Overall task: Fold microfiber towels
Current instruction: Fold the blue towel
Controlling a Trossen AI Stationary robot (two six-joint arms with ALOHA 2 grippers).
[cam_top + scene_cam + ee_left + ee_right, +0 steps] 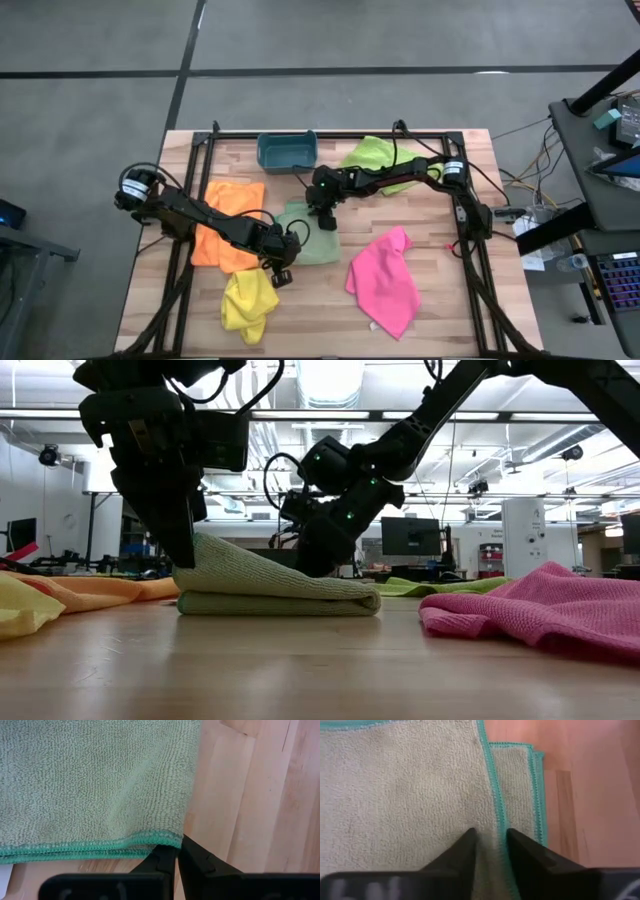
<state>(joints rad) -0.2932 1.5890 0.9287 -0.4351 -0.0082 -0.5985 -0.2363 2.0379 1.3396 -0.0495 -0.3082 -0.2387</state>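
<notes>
Around the folded pale mint towel point(312, 240), the orange towel point(222, 232) lies flat beside it, the yellow one point(248, 304) bunched nearby, the pink one point(385, 280) rumpled opposite, and the lime one point(375, 158), apparently crumpled, beyond.

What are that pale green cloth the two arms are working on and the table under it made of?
The pale green cloth looks like soft microfiber: a fuzzy looped pile with a stitched teal hem, sagging limply where folded. The table seems to be wood, probably butcher block: light planks with grain lines and seams, in a smooth matte finish. The left hand pinches the cloth's edge, and the right hand is closing on another.
</notes>
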